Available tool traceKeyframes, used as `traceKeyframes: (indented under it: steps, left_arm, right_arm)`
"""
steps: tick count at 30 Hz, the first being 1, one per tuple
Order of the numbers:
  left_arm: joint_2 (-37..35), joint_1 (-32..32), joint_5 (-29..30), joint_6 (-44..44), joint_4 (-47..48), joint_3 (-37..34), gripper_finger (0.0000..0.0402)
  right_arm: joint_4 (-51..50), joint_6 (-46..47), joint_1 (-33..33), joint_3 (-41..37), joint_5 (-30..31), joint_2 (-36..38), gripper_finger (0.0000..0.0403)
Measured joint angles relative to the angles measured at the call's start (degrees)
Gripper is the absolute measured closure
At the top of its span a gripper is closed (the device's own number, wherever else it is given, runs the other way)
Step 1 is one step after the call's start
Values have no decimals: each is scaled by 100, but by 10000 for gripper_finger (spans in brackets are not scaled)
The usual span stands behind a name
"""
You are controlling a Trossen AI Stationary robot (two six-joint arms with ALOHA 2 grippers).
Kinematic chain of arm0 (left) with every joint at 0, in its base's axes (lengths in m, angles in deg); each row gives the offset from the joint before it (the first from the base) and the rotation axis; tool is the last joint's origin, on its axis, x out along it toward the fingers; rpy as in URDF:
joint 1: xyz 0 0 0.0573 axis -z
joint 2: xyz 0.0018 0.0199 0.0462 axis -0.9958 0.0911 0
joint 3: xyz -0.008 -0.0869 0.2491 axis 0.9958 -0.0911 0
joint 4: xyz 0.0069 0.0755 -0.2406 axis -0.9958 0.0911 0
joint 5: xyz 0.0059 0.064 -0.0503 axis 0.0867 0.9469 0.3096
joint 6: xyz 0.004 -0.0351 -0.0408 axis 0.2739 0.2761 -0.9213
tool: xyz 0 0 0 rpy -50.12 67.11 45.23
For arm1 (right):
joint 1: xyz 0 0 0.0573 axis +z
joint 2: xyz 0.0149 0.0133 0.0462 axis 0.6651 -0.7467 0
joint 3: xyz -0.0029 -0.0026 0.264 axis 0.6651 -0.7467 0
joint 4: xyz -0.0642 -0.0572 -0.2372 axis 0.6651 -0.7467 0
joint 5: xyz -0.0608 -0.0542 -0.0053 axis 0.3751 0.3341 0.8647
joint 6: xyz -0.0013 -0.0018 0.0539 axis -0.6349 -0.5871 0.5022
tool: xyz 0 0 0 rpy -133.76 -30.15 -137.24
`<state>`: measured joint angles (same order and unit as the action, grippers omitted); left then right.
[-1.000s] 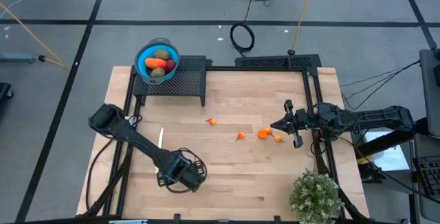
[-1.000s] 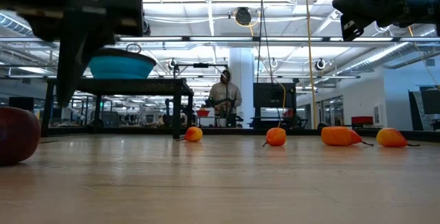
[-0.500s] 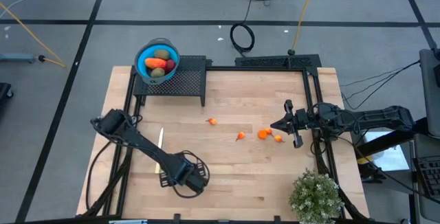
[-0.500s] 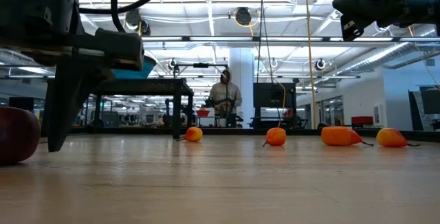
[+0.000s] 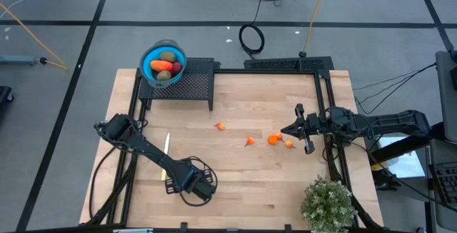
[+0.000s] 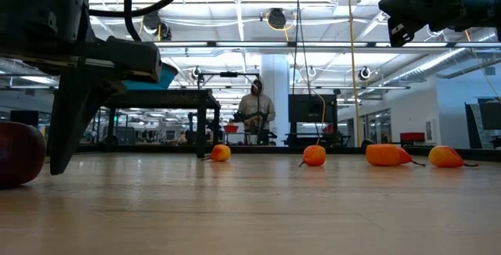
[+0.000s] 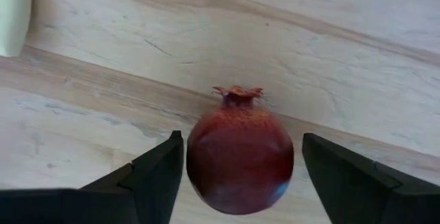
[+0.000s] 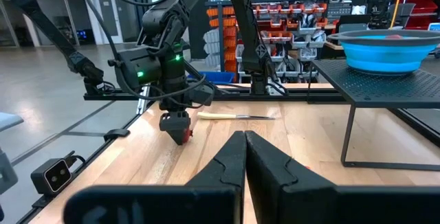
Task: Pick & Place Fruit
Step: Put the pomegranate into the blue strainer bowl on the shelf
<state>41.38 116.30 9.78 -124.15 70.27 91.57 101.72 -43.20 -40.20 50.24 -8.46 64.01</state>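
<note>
A dark red round fruit (image 7: 239, 157) with a small crown sits on the table near its near-left part. My left gripper (image 7: 240, 136) is open and points down over it, one finger on each side. The blue bowl (image 5: 147, 60) on the black mesh stand (image 5: 193, 84) holds a red-orange piece, olive-green ovals and a dark red one. Several tiny orange fruits (image 5: 273, 139) lie on the table's right half. My right gripper (image 5: 285, 130) is shut and hovers level just right of them. My left gripper comes at the dark red fruit from above with a finger on either side. One finger (image 7: 165, 165) lies close against the fruit's side (image 7: 194, 157), and I cannot tell whether it touches. The other finger stands apart from it. The fruit rests on the table.
A slim pale knife (image 5: 166, 145) lies on the table just right of my left arm's forearm. A potted plant (image 5: 327, 203) stands at the near-right corner. A person (image 6: 255, 108) stands far back in the room. Bare wood lies between the fruit and the stand.
My left gripper has moved a little toward the table's near edge and come down around the dark red fruit in the first half second, then held still. The fruit has stayed in place.
</note>
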Motion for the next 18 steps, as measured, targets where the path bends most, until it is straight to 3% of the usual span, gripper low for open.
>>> traceKeyframes:
  steps: [10,18]
  left_arm:
    - [0,0,2,32,-4,2,217]
    - [-279,-36,73,373,80,2,213]
  right_arm:
    - [0,0,-2,0,0,0,399]
    - [6,0,0,0,0,1,399]
